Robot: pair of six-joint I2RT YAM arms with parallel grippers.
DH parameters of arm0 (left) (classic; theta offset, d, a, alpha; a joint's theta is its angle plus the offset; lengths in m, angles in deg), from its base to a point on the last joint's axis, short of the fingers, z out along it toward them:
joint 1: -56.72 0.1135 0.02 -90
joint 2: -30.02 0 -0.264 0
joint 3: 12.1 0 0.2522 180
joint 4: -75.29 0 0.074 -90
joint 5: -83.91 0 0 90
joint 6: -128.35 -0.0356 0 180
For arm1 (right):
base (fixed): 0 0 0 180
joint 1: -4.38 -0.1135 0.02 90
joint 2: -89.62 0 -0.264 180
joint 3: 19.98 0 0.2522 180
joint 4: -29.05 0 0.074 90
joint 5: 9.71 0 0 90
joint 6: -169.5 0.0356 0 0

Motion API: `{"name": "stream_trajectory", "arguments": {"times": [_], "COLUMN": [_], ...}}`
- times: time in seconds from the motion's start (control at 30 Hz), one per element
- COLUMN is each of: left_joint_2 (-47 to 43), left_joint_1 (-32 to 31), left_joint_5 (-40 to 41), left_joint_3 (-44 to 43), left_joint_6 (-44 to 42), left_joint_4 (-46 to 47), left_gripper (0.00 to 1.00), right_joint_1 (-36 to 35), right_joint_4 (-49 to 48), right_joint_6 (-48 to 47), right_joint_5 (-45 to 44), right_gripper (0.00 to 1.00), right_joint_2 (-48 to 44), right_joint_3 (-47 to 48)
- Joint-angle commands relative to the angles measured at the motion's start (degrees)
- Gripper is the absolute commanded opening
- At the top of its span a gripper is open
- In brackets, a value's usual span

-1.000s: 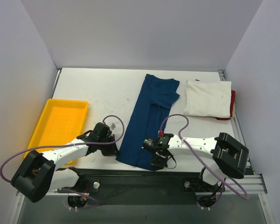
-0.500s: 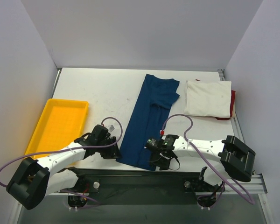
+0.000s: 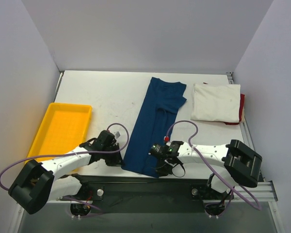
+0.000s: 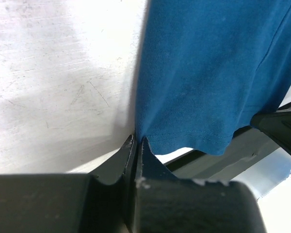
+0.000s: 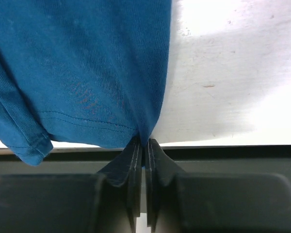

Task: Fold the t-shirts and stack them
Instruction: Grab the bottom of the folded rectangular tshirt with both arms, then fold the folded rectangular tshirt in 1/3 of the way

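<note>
A navy blue t-shirt (image 3: 155, 124) lies folded lengthwise into a long strip down the middle of the table, its hem at the near edge. My left gripper (image 3: 120, 160) is shut on the hem's left corner (image 4: 143, 138). My right gripper (image 3: 161, 167) pinches the hem's right corner (image 5: 146, 138) between closed jaws. At the back right a folded cream-white t-shirt (image 3: 216, 102) rests on a red t-shirt (image 3: 241, 108), of which only an edge shows.
A yellow plastic tray (image 3: 63, 128) sits at the left of the white table (image 3: 102, 97). White walls close in the left, back and right sides. The table's near edge and a dark metal rail (image 3: 136, 184) run just below both grippers.
Both grippers opened briefly and closed again on the navy t-shirt's near hem corners. The arms shifted slightly; the shirt lies as before.
</note>
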Motion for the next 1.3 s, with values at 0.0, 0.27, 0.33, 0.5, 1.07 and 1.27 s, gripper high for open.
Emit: {"name": "stream_trajectory", "arguments": {"times": [0.0,0.27,0.33,0.5,1.07,1.27], "left_joint_2": [0.1,-6.1,-7.9,-12.6,-11.4,-3.8], "left_joint_1": [-0.8,-3.6,-4.8,-6.0,-6.2,-3.2], "left_joint_5": [1.7,0.5,0.4,-0.5,4.9,2.8], "left_joint_3": [0.5,-1.5,-1.7,-3.4,-23.3,-26.4], "left_joint_6": [-0.8,2.7,3.5,6.1,7.3,6.0], "left_joint_4": [-5.1,-10.2,-11.7,-16.3,-22.4,-16.3], "left_gripper": [0.00,0.00,0.00,0.00,0.00,0.00], "right_joint_1": [-0.4,-1.6,-2.5,-5.5,1.4,13.8], "right_joint_4": [2.5,7.6,9.4,14.7,27.9,28.1], "right_joint_6": [0.9,4.3,5.5,6.6,5.0,-6.4], "right_joint_5": [0.7,1.9,1.9,1.9,-6.0,-4.9], "right_gripper": [0.00,0.00,0.00,0.00,0.00,0.00], "right_joint_2": [-0.8,-9.0,-10.2,-12.3,-22.3,-18.7], "right_joint_3": [-1.7,-3.7,-3.2,-0.4,11.9,16.3]}}
